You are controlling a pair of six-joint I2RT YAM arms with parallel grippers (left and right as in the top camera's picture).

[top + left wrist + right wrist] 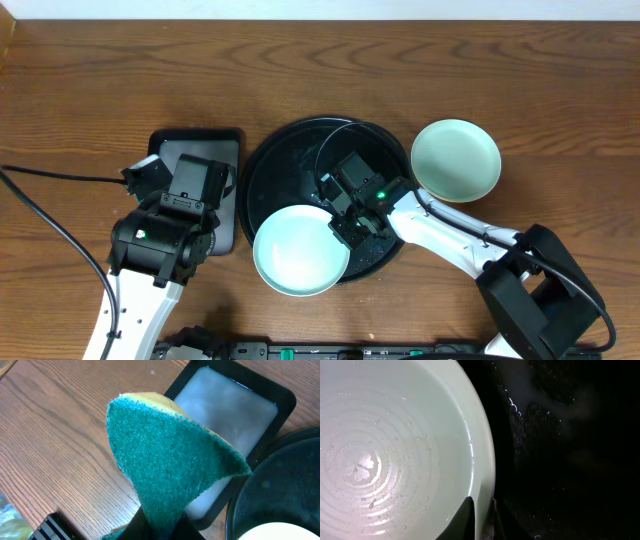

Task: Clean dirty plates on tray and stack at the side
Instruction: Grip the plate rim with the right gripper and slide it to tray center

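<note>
At the near-left edge of the black tray, the wet mint plate is pinched by its rim in the right gripper (a thin hold). It should be braced level while the green sponge, clamped in the left gripper, is brought across.

Pale aqua plate, pale green plate, glossy black tray, green sponge with yellow backing, brown wood-grain table

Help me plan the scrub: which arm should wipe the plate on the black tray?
Probably left: the left gripper holds the green sponge beside the tray, while the right gripper pinches the plate at its rim, steadying it.
</note>
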